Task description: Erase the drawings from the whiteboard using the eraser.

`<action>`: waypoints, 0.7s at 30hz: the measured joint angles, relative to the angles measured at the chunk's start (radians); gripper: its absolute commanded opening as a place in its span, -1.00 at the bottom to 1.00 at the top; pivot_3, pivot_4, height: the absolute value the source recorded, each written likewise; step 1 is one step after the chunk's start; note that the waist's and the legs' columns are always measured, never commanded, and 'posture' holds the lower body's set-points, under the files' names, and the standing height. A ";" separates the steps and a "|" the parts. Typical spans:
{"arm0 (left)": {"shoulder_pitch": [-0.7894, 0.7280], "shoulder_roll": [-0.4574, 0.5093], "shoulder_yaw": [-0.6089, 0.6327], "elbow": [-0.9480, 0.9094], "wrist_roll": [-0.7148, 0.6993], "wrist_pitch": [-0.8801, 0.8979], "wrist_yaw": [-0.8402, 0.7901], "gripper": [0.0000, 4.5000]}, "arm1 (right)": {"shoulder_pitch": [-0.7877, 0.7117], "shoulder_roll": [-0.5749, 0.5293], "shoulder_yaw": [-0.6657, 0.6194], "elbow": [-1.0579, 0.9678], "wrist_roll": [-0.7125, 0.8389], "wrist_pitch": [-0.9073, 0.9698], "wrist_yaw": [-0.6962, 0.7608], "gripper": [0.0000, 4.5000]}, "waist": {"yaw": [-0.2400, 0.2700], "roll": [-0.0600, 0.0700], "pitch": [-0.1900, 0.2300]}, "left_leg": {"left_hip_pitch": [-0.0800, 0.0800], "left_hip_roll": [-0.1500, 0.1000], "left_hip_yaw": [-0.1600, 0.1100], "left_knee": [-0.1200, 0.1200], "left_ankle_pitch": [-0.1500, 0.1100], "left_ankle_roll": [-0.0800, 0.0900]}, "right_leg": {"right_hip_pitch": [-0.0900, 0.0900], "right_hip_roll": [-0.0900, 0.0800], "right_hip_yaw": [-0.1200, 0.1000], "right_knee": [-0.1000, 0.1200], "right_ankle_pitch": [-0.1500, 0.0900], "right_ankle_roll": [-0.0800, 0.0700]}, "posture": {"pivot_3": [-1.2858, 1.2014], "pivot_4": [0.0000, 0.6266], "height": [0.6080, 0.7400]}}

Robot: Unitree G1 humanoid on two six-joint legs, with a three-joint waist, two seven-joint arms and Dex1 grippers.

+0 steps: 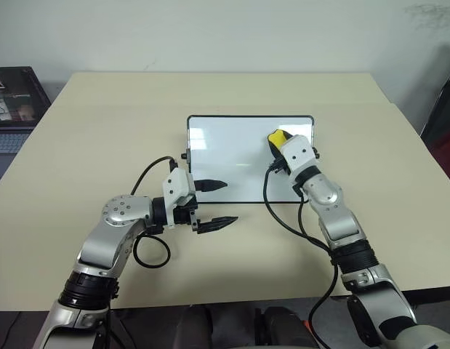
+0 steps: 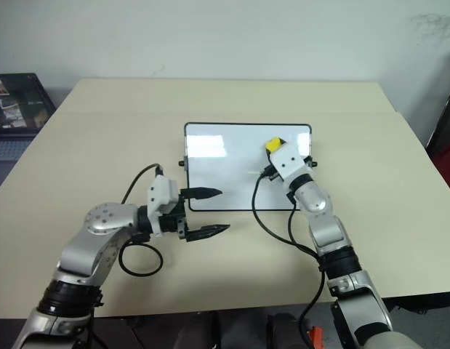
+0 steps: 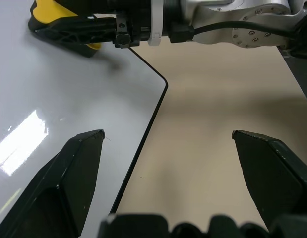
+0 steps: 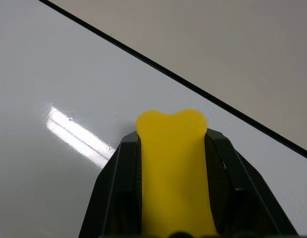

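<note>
A big light tan surface [image 1: 232,91] sits in the middle of the room. Behind the surface stands a plain white wall [image 1: 210,33]. The wall has a small dark smudge [image 1: 432,14] high up near its right end. Left of the surface is an open laptop [image 1: 14,105] with a lit screen. Right of the surface stands something dark [image 1: 444,127].

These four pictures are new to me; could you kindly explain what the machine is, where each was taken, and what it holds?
It is a two-armed humanoid robot at a beige table. Two pictures look down from its head; the other two come from cameras on its wrists. A whiteboard lies on the table, a laptop beside it. The right gripper is shut on a yellow eraser over the board. The left gripper hangs open at the board's near corner, one finger over the board, holding nothing.
</note>
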 measured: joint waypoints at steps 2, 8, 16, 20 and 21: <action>0.005 0.000 0.000 0.002 0.000 -0.001 -0.001 1.00 | 0.034 0.015 0.028 -0.004 -0.014 -0.012 0.006 -0.42 | -0.001 0.000 -0.001 | 0.001 0.000 0.000 0.000 0.000 0.000 | 0.001 0.000 0.000 0.000 0.000 0.000 | 0.03 -0.52 1.00; 0.011 -0.001 0.000 0.014 0.005 -0.020 -0.004 1.00 | 0.111 0.081 0.132 0.002 -0.039 -0.025 0.023 -0.42 | -0.009 0.000 -0.001 | 0.003 0.000 -0.002 0.000 0.000 0.000 | 0.002 0.000 0.000 0.002 0.001 0.000 | 0.03 -0.52 1.00; 0.014 -0.013 -0.010 0.052 0.021 -0.061 -0.020 1.00 | 0.113 0.081 0.168 -0.063 -0.054 0.021 0.077 -0.42 | -0.005 0.000 0.000 | 0.002 0.000 -0.002 0.000 0.001 0.001 | 0.001 0.000 0.000 0.002 0.002 0.001 | 0.03 -0.52 1.00; 0.021 -0.025 -0.016 0.072 0.023 -0.072 -0.019 1.00 | 0.118 0.046 0.111 -0.297 -0.007 0.113 0.131 -0.42 | 0.001 0.000 0.000 | -0.001 0.000 -0.002 0.000 0.001 0.001 | -0.001 0.000 -0.001 0.000 0.002 0.001 | 0.03 -0.52 1.00; 0.022 -0.028 -0.017 0.075 0.024 -0.074 -0.018 1.00 | 0.124 0.035 0.093 -0.364 0.007 0.148 0.144 -0.42 | 0.004 0.001 0.000 | -0.002 0.000 -0.002 0.000 0.001 0.001 | -0.001 0.000 -0.001 -0.001 0.002 0.001 | 0.03 -0.52 1.00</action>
